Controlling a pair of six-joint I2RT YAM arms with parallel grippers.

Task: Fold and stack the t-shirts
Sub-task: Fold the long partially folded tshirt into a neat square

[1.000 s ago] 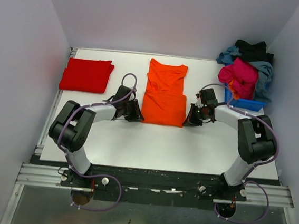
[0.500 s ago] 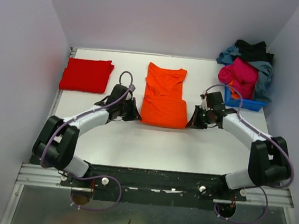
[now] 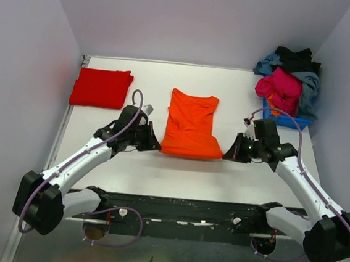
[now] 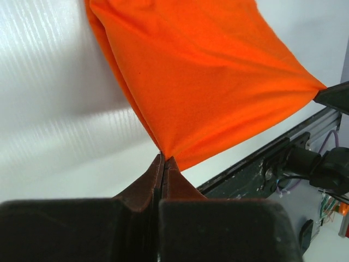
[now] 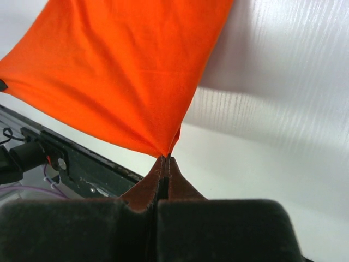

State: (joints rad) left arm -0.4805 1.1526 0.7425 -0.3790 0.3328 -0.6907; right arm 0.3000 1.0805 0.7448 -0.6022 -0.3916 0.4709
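White worktop (image 3: 177, 168), boxed in by pale walls (image 3: 48, 32), carries everything. At its middle lies the orange shirt (image 3: 190, 123). The collar end rests flat on the far side, while the near hem is raised and stretched between the two hands. The left hand (image 3: 155, 146) is clenched on the hem's left corner and the right hand (image 3: 227, 156) on its right corner. Each wrist view shows the fingers pressed together with a pinch of orange cloth between them.

A folded red shirt (image 3: 101, 87) lies far-left of the orange shirt. Far-right of it, a heap (image 3: 288, 83) of pink, grey-blue and black shirts sits on a blue bin (image 3: 289, 122).

The cloth looks light, limp and slightly stretchy. It would likely bunch if gripped mid-panel, so the hem corners are the sound holds, drawn taut and level.
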